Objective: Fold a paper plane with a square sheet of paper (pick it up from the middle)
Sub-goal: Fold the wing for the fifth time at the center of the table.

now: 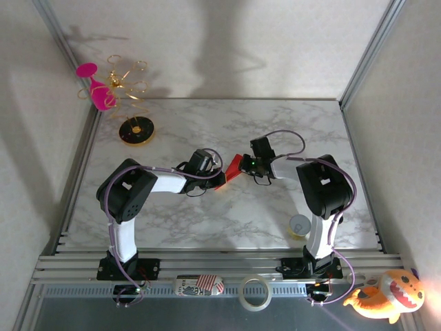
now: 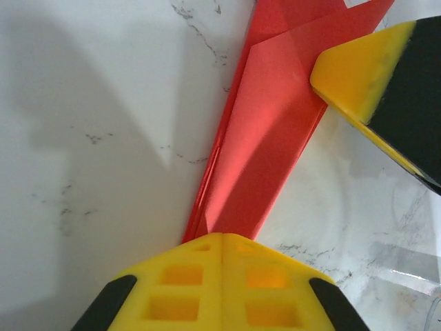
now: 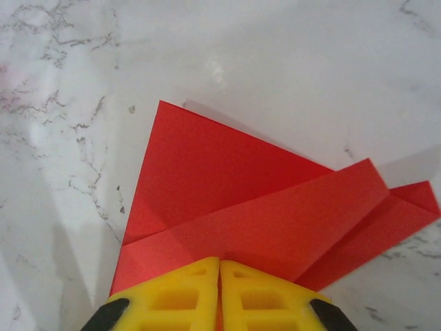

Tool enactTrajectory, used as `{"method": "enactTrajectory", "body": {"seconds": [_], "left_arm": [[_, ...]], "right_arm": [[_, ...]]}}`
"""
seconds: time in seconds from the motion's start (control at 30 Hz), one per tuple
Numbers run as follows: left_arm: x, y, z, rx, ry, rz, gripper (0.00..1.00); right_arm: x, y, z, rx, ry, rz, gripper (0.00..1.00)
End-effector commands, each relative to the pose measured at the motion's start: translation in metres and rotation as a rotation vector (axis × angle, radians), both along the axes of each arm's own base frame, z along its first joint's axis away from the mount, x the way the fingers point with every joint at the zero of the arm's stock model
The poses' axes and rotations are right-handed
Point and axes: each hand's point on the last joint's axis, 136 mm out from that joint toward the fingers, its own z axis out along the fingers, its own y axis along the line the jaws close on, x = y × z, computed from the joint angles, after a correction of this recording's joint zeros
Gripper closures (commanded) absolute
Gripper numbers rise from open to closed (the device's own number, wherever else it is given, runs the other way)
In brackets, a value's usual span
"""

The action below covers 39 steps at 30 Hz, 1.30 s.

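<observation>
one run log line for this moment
stage: mid-fold | red paper: creased, part-folded, between arms | left gripper: jaws shut on red paper | right gripper: jaws slightly open at red paper

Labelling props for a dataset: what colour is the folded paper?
The folded paper is plain bright red, unmarked; clearest in the right wrist view.

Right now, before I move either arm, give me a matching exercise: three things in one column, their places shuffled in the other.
Things:
1. paper plane
2. pink wine glass
3. orange plush toy

Places:
a. far left corner
b. near right, off the table
c. table centre, pinched by the left pincer, the right pincer slightly open at it

Pairs: 1-c, 2-a, 3-b
</observation>
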Motion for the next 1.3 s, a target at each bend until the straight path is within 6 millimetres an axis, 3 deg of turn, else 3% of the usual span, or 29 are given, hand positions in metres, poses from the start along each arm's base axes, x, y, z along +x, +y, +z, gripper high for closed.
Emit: {"method": "enactTrajectory", "body": {"seconds": [0.0, 0.07, 0.27, 0.4, 0.63, 0.77, 0.87, 0.97, 1.07, 1.27], "left_arm": [[-0.024, 0.029, -0.049, 0.151, 0.129, 0.024, 1.0], [-0.023, 0.029, -0.049, 0.151, 0.13, 0.025, 1.0], [-0.024, 0.03, -0.048, 0.157, 0.128, 0.02, 1.0], [-0.023, 0.03, -0.047, 0.156, 0.127, 0.02, 1.0], [-0.027, 0.03, -0.05, 0.161, 0.136, 0.012, 1.0], [-0.027, 0.029, -0.05, 0.159, 0.136, 0.009, 1.0], [-0.026, 0.029, -0.05, 0.16, 0.136, 0.007, 1.0], [-0.026, 0.028, -0.049, 0.158, 0.135, 0.0, 1.0], [-0.025, 0.027, -0.047, 0.157, 0.131, -0.003, 1.0], [-0.025, 0.025, -0.046, 0.153, 0.13, -0.009, 1.0]], "right_arm": [[-0.016, -0.018, -0.03, -0.048, 0.074, -0.052, 0.9], [-0.016, -0.019, -0.031, -0.045, 0.077, -0.052, 0.9], [0.007, -0.028, 0.003, -0.03, -0.016, -0.076, 0.89], [0.013, -0.04, -0.006, -0.047, 0.001, -0.088, 0.89], [0.008, -0.062, -0.034, -0.089, 0.058, -0.118, 0.89], [0.018, -0.074, -0.025, -0.07, 0.031, -0.164, 0.89], [0.032, -0.081, -0.006, -0.063, -0.016, -0.2, 0.89], [0.042, -0.075, 0.021, -0.025, -0.086, -0.196, 0.89], [0.037, -0.059, 0.042, 0.026, -0.132, -0.149, 0.88], [0.009, -0.018, 0.052, 0.089, -0.133, -0.063, 0.88]]}}
